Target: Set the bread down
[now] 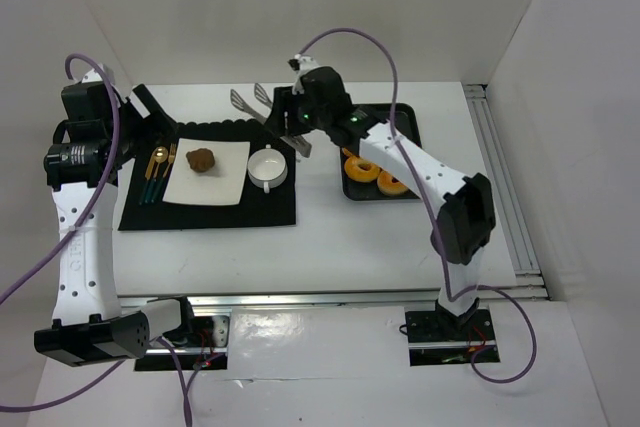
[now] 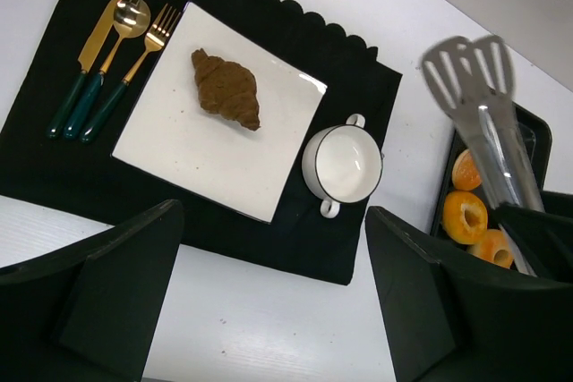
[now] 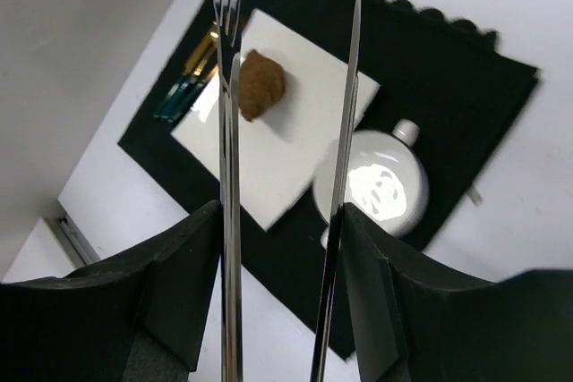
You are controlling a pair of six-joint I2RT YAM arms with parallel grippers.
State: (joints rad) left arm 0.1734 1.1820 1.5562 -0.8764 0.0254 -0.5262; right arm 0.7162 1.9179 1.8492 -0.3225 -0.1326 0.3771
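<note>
White desk [image 1: 330, 247]. Black scalloped-edge fabric placemat [image 1: 275, 209] lies toward 9 o'clock of the desk in the top view. Black rectangular tray [image 1: 405, 115] sits at 3 o'clock of the mat, apart from it, holding orange ring-shaped pastries [image 1: 362, 169]. White square plate [image 1: 215, 187] lies on the mat. Long silver metal tongs [image 1: 250, 102] are raised over the mat's far edge, at 12 o'clock of the bowl, blades apart with nothing between them. Right gripper [image 3: 279, 221] is clamped on the tongs' handle end. Left gripper [image 2: 276, 221] hangs over the mat's 11 o'clock corner, jaws wide apart, empty. Round white two-handled bowl [image 1: 268, 167] sits on the mat just at 3 o'clock of the plate. Brown croissant [image 1: 202, 159], the bread, lies on the plate, toward 11 o'clock of its centre. Gold cutlery with dark green handles [image 1: 155, 172] lies on the mat at 9 o'clock of the plate.
</note>
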